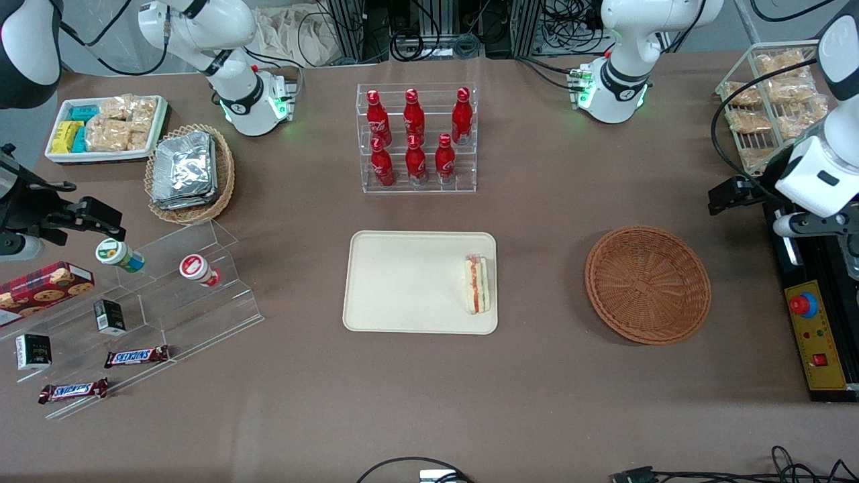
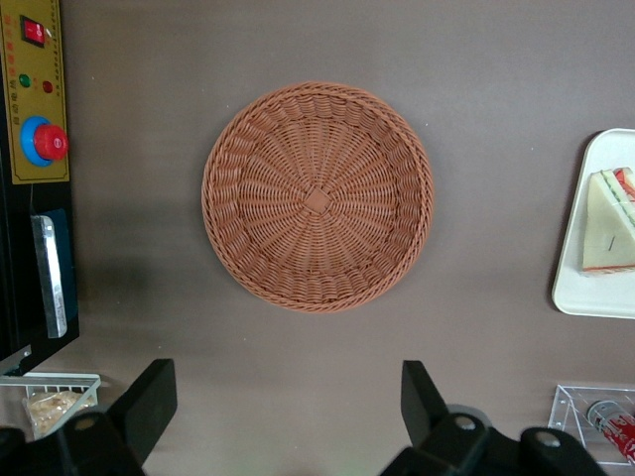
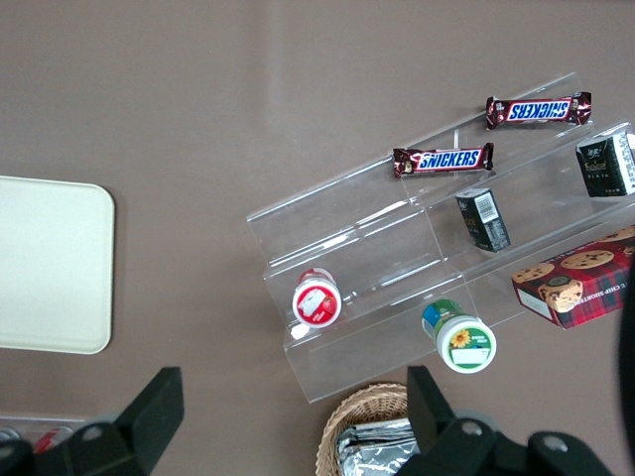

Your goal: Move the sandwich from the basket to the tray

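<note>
The sandwich (image 1: pixel 478 284) lies flat on the cream tray (image 1: pixel 402 282), near the tray's edge closest to the basket. The reddish-brown wicker basket (image 1: pixel 647 284) sits beside the tray toward the working arm's end and holds nothing. My left gripper (image 1: pixel 723 196) hangs above the table, a little farther from the front camera than the basket and nearer the table's end. It is open and empty. In the left wrist view the basket (image 2: pixel 317 196), the tray's rim (image 2: pixel 585 293) and the sandwich (image 2: pixel 610 223) show, with the gripper (image 2: pixel 288 402) spread wide over bare table.
A control box with a red button (image 1: pixel 815 335) lies at the working arm's table end, with a wire rack of snack packets (image 1: pixel 772 100) farther back. A clear rack of red bottles (image 1: pixel 416 137) stands past the tray. A clear stepped shelf (image 1: pixel 168 295) is toward the parked arm's end.
</note>
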`<state>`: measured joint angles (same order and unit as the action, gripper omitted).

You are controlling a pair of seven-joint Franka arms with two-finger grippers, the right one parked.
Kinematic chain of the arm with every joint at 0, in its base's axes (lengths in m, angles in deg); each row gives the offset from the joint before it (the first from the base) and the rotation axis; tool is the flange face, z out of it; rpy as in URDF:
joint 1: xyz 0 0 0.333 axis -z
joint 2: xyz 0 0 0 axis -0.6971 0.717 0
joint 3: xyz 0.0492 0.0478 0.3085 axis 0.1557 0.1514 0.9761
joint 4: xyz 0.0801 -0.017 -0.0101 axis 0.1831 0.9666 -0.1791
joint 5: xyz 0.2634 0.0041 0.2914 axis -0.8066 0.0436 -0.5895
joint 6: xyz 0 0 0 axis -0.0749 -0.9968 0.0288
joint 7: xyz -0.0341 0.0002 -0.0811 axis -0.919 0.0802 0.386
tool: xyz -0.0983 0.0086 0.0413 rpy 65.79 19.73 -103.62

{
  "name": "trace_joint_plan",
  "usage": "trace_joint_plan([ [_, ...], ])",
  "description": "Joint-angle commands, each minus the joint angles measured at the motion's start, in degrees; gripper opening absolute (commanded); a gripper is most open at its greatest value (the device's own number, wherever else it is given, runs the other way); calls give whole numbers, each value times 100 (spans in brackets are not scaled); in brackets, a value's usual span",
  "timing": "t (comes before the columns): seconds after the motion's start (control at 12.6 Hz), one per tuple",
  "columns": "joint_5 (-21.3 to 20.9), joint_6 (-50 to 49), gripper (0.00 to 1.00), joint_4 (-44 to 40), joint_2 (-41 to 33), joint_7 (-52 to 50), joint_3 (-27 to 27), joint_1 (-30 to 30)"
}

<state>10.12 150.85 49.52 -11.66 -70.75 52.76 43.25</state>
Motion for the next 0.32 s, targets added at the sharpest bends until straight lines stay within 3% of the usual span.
trace_joint_plan([
  [0.0, -40, -261, 100, -605, 368, 67, -45, 24],
  [0.24, -321, -428, 100, -1001, 659, 15, -123, 164],
])
